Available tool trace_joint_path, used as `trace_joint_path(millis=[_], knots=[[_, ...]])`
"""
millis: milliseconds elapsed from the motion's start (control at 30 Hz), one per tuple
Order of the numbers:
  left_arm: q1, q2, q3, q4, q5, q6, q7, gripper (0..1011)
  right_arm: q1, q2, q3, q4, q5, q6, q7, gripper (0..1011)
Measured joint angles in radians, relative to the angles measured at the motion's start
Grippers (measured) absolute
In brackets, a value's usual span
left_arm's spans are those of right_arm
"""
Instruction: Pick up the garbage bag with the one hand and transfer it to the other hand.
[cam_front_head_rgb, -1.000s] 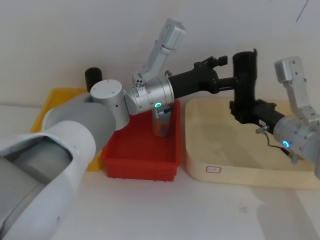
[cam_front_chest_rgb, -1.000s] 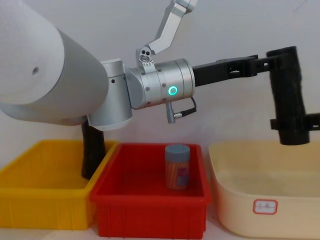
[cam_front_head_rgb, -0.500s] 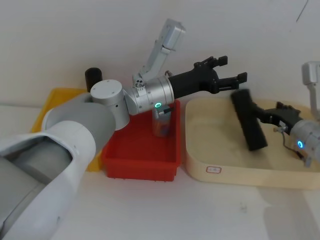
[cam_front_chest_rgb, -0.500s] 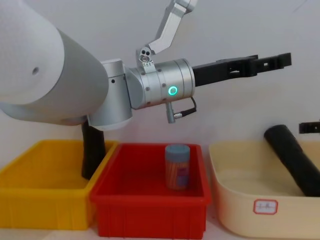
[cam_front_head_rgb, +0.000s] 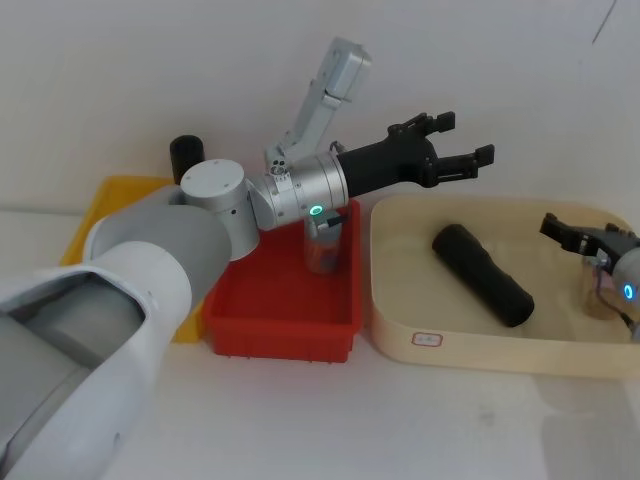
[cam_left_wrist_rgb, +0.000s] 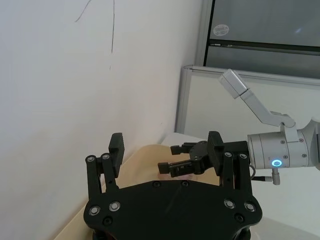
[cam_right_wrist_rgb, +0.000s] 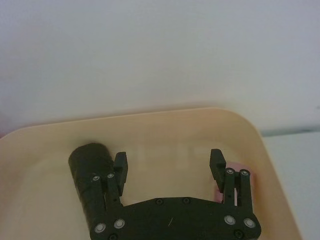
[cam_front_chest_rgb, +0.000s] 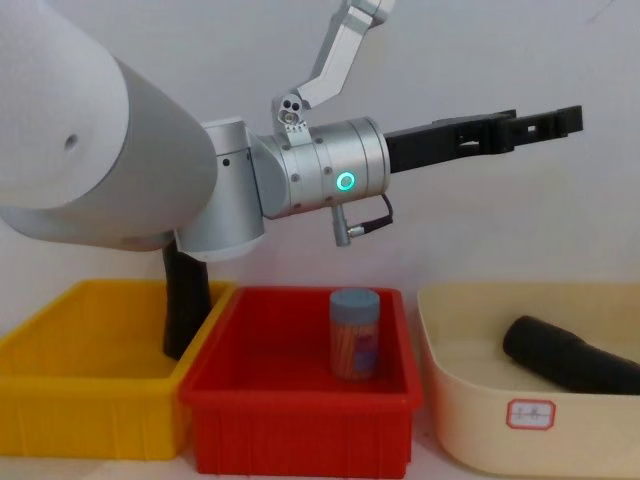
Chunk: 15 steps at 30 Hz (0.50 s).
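Here I saw the garbage bag (cam_front_head_rgb: 481, 274) lying loose in the cream tray (cam_front_head_rgb: 480, 348), rolled up; left gripper (cam_front_head_rgb: 468, 165) and right gripper (cam_front_head_rgb: 570, 232) both spread, empty.

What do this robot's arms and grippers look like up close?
The left gripper has long black fingers with screw heads, on a silver cylindrical wrist with a green-cyan ring light and a thin black cable loop. A pale grey bracket juts from the wrist, and the upper arm is smooth grey-white. The right gripper is black too, on a silver wrist with a blue ring light.
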Motion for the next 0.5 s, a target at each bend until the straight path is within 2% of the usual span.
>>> trace_joint_path(millis=[500], knots=[[0.000,0.000,0.000,0.000,0.000,0.000,0.000,1001,0.001,-0.014,0.038,0.012,0.008,0.015,-0.040,1001]])
